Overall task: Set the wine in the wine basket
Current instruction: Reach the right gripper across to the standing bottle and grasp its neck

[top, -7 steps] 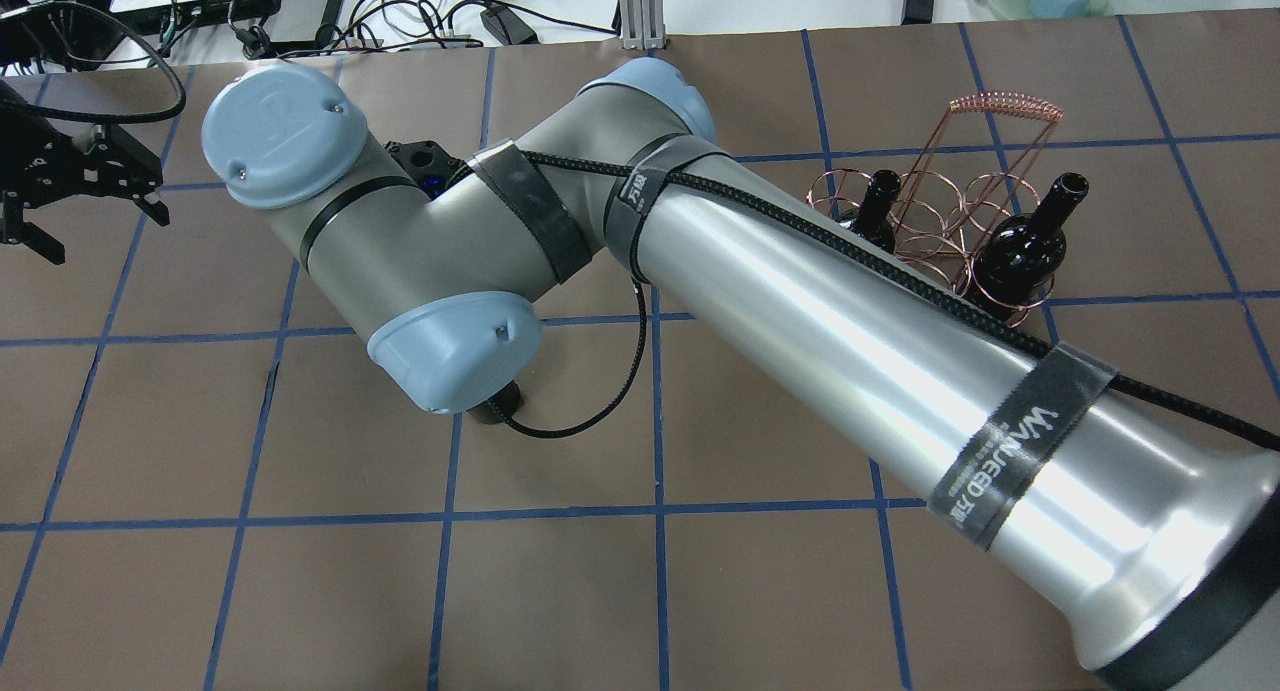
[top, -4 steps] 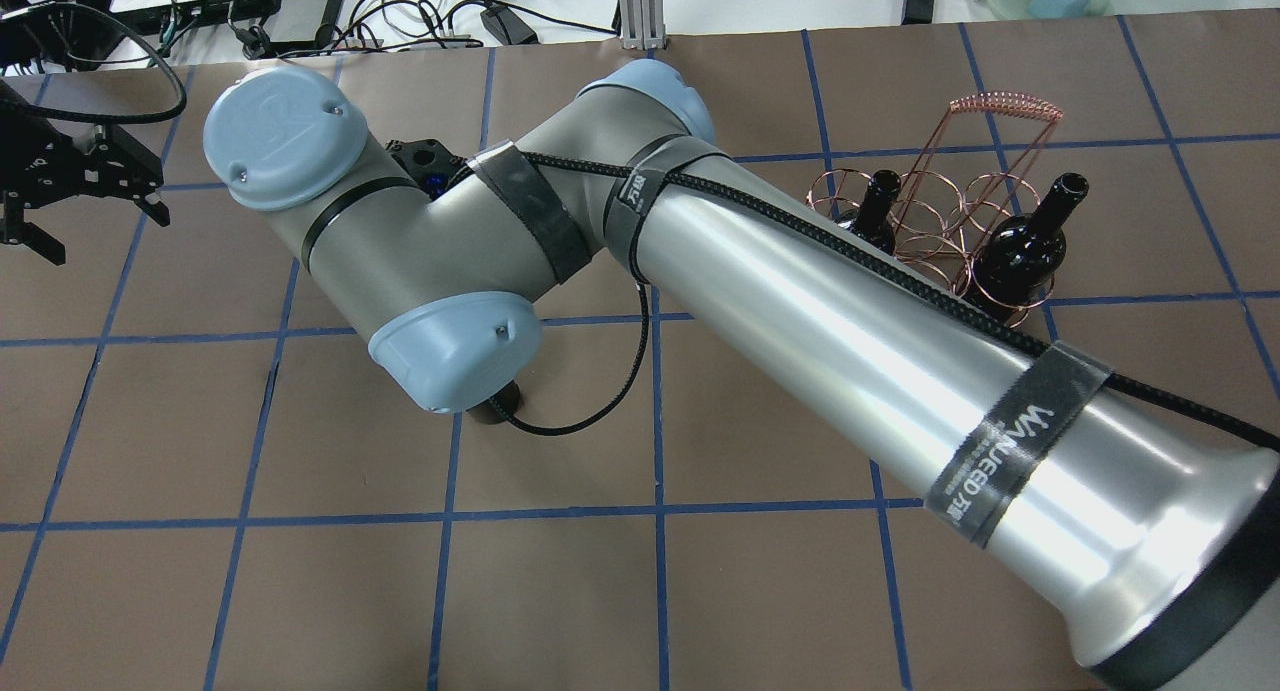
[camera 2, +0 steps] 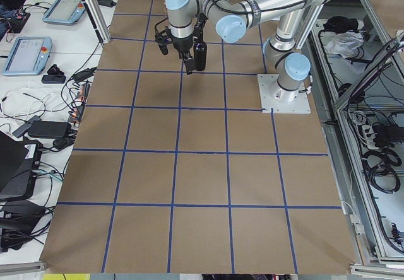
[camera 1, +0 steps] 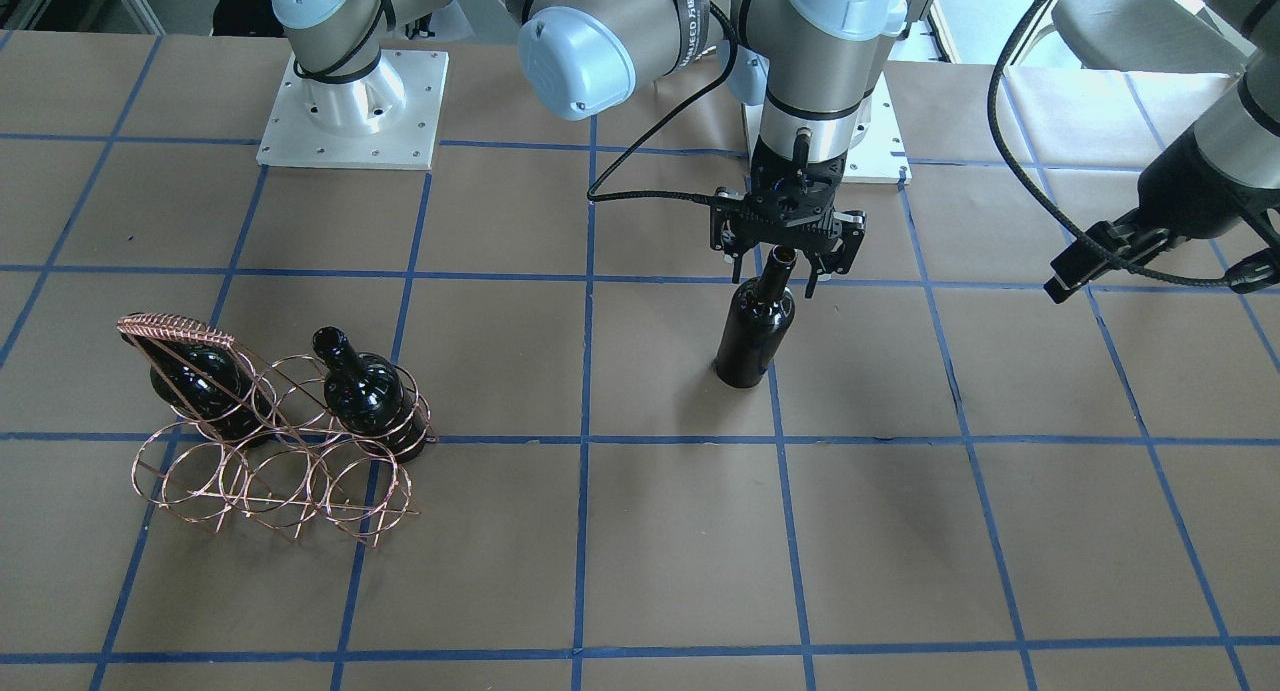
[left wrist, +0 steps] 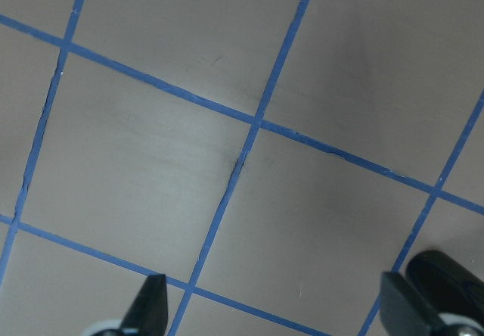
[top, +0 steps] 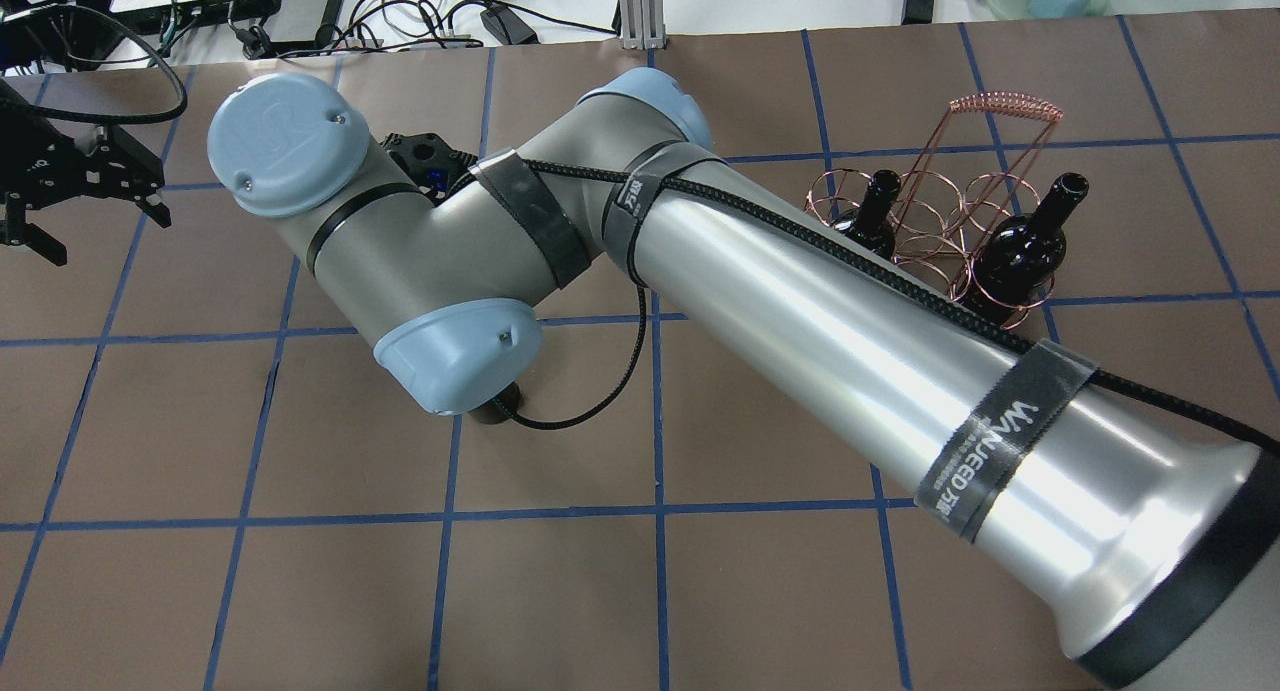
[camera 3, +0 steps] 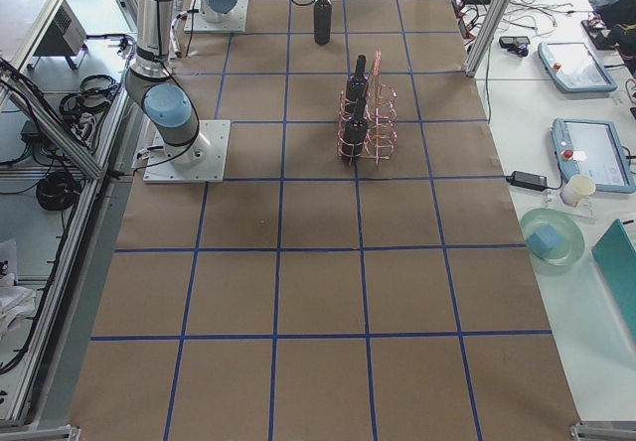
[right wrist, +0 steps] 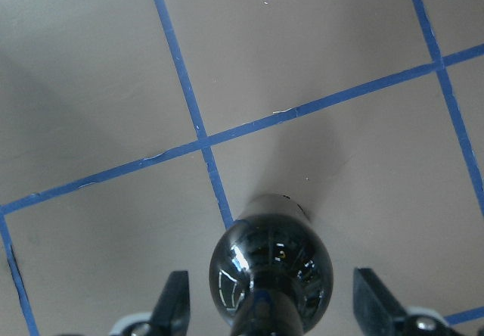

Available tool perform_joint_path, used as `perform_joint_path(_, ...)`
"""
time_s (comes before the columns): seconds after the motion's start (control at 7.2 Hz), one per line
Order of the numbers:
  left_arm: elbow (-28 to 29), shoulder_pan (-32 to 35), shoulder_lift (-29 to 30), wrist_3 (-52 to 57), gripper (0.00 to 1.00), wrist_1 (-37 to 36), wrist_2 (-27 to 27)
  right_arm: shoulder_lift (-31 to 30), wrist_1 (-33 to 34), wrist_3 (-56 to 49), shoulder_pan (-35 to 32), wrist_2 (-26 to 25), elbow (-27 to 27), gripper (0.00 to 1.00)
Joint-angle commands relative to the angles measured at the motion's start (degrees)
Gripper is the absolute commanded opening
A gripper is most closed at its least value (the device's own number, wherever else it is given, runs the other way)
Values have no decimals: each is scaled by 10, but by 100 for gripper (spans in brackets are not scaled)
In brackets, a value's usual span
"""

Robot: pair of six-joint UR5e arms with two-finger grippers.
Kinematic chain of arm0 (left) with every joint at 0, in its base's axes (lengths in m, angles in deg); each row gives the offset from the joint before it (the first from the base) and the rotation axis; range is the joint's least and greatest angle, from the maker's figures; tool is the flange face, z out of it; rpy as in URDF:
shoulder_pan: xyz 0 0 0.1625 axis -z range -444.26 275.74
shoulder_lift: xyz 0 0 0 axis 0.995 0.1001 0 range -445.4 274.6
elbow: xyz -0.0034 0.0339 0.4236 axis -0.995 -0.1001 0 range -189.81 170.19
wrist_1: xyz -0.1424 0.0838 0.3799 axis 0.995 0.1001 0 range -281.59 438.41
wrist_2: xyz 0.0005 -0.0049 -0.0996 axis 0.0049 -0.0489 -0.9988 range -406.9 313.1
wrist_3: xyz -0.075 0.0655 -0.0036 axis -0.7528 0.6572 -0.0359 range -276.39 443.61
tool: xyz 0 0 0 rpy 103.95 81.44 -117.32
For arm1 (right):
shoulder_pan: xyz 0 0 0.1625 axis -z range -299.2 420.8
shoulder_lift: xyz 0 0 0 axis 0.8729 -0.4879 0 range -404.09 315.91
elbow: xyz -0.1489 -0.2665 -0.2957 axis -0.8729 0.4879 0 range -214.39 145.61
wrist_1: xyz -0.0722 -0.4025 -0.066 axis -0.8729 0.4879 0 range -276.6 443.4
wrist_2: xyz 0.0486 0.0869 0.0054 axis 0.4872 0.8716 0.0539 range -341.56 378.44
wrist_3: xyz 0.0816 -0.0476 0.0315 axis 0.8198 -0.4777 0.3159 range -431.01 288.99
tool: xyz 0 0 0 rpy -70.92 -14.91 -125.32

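Observation:
A black wine bottle (camera 1: 757, 326) stands upright on the table near the middle, and it also shows in the right wrist view (right wrist: 270, 272). My right gripper (camera 1: 778, 271) is open, with one finger on each side of the bottle's neck and a gap on both sides (right wrist: 272, 306). The copper wire wine basket (camera 1: 270, 471) stands far off on my right side (top: 940, 221). It holds two more black bottles (camera 1: 190, 371) (camera 1: 365, 386) in its end rings. My left gripper (top: 105, 233) is open and empty, high over bare table at the far left (left wrist: 280, 309).
My right arm's long silver upper link (top: 850, 341) spans the overhead view and hides the standing bottle there. Cables and devices (top: 300, 11) lie beyond the table's far edge. Blue tape lines grid the brown table (camera 1: 680, 531).
My right arm has shifted slightly. The left gripper and the basket with its two bottles have not moved.

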Motion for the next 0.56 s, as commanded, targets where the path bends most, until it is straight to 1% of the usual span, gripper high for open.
perform_joint_path(0.0, 0, 0, 0, 0, 100, 0, 0, -3, 2, -2, 0, 1, -8, 69)
perform_joint_path(0.14, 0, 0, 0, 0, 100, -1, 0, -3, 2, -2, 0, 0, -8, 64)
perform_joint_path(0.42, 0, 1, 1, 0, 100, -1, 0, -3, 2, -2, 0, 0, -8, 59)
